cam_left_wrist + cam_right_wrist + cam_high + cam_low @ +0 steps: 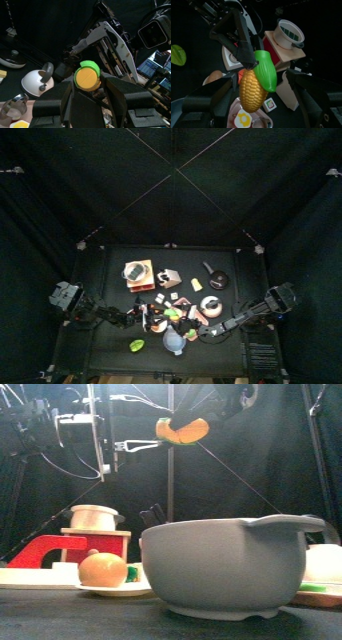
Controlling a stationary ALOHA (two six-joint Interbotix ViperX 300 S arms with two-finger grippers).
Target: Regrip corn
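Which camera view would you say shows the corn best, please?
The right wrist view: the corn shows full length, kernels and green husk, held by the left tool. The left wrist view shows only its end, the front view a small shape overhead, the top view barely anything.

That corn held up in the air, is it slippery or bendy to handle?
The corn looks like glossy plastic, so probably stiff, light and a bit slippery. Its rounded, tapered shape suggests it could twist in the left claw or roll if dropped.

The corn's (87, 80) near end is hiding its length in the left wrist view. The grey bowl (227, 569) is covering things behind it.
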